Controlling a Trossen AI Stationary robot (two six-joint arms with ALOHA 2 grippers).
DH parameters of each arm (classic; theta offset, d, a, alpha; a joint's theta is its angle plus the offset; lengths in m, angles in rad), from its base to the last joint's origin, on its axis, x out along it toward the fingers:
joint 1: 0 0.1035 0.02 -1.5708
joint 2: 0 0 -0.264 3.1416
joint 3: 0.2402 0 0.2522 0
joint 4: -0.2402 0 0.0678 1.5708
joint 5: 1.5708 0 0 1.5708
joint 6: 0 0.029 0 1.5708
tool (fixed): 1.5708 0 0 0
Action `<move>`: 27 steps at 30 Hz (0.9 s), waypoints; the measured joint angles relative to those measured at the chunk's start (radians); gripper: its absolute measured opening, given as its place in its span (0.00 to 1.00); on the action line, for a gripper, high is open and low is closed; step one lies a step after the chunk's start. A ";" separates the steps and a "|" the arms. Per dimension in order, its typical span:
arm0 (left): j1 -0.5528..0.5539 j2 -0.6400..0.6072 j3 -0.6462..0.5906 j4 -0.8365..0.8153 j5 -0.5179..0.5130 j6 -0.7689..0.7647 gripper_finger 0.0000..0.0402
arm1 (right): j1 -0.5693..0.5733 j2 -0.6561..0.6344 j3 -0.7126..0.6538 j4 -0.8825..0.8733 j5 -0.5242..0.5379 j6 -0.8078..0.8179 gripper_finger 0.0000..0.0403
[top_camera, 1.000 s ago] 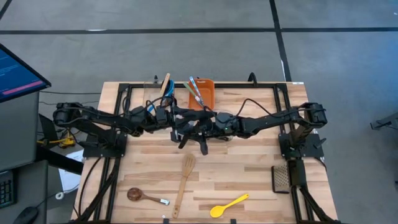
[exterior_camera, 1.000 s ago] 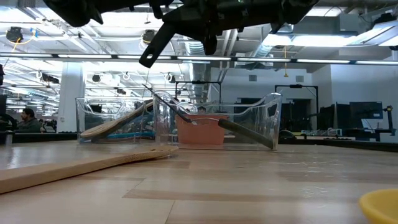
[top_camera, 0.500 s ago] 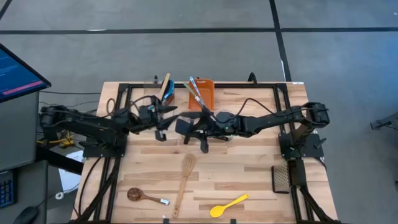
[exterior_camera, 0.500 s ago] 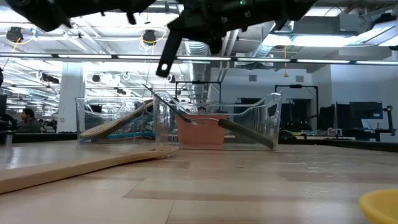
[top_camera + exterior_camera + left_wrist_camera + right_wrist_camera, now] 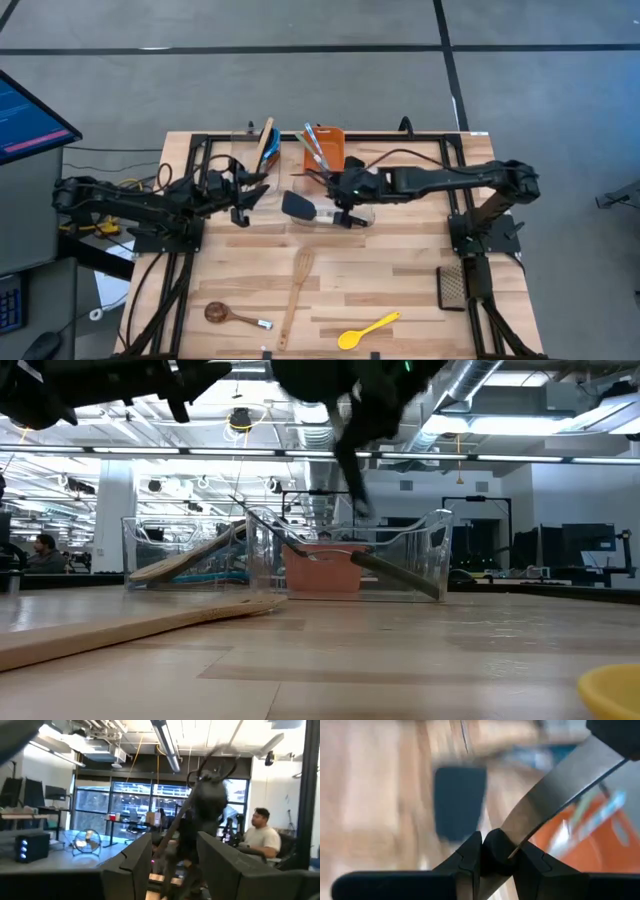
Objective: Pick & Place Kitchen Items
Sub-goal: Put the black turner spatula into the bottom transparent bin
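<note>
At frame centre, the right gripper clamps a black and metal utensil, with a black turner lying in the clear bin below. The left gripper, at left centre, stands open and empty. Behind, the orange bin holds blue utensils; a wooden slotted spatula lies below.
</note>
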 joint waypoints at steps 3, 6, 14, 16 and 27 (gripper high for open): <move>-0.004 0.004 0.000 -0.002 0.001 -0.034 0.34 | -0.032 0.034 0.007 -0.107 -0.001 -0.010 0.17; -0.020 0.005 0.000 -0.002 0.001 -0.036 0.34 | -0.066 0.052 0.009 -0.184 -0.023 -0.022 0.17; -0.036 0.004 0.000 0.004 0.004 -0.030 0.33 | -0.136 0.133 0.028 -0.259 -0.164 -0.068 0.17; -0.036 0.005 0.000 -0.001 0.004 -0.029 0.33 | -0.140 0.169 0.036 -0.252 -0.182 -0.092 0.17; -0.036 0.008 0.000 0.001 0.004 -0.029 0.33 | -0.142 0.337 0.153 -0.438 -0.222 -0.144 0.17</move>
